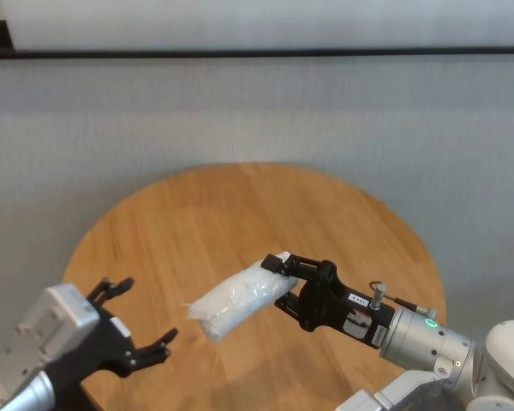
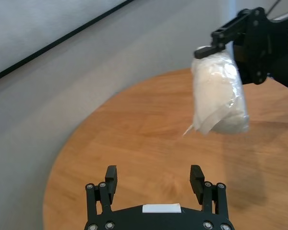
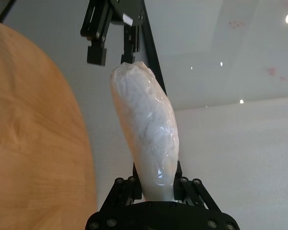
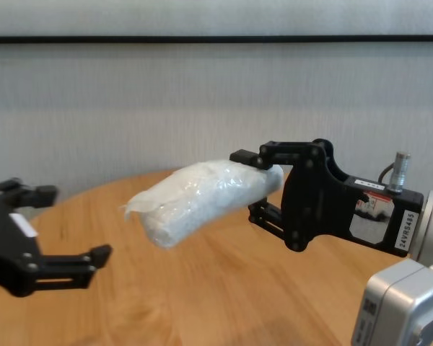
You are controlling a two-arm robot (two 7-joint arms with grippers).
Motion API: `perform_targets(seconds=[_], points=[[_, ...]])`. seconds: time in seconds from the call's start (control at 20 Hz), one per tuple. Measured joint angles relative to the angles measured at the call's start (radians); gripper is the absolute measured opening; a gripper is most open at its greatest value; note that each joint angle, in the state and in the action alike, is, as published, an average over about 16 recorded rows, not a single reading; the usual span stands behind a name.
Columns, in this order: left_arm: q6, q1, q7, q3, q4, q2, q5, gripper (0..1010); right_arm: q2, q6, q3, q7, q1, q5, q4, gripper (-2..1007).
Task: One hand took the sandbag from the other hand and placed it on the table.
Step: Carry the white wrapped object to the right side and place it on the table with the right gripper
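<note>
Right tool [image 1: 284, 278], the black one with the "24VRS485" label and silver plug, is up in the air over the round wooden surface [image 1: 197, 214], clamped on one end of the sandbag [image 1: 234, 301]. Its fingers [image 4: 251, 158] pinch the bag's end from both sides, and the rest of the bag sticks straight out past the fingertips. Bag is white, pillow-shaped, wrapped in shiny clear plastic, with a loose plastic flap at its free end. It touches nothing but the right tool; its shadow falls on the wood under it.

Left tool [image 1: 141, 317], black with a small plain white sticker, sits lower and nearer the surface's edge, fingers [image 4: 95, 254] spread wide apart, nothing between them. It faces the free end of the bag, with a clear gap between the two. In the right wrist view the left tool [image 3: 113, 52] shows just past the bag's far tip [image 3: 144, 139]; the tips look close to the plastic there, but contact probably isn't made, hard to call from that angle. In the left wrist view the bag [image 2: 220, 93] hangs well ahead of the left tool [image 2: 153, 175], off to one side of its open fingers, held above the wood.
</note>
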Motion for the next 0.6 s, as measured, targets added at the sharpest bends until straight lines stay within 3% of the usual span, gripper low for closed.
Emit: perform_targets(seconds=[0.25, 0.6], points=[[-0.037, -0.058, -0.048, 0.04, 0.054, -0.008, 0.017, 1002, 0.0, 0.0, 0.0, 0.0, 0.0, 0.0, 0.0, 331], [-0.004, -0.058, -0.042, 0.038, 0.059, -0.027, 0.04, 1002, 0.0, 0.0, 0.0, 0.0, 0.0, 0.0, 0.0, 331]])
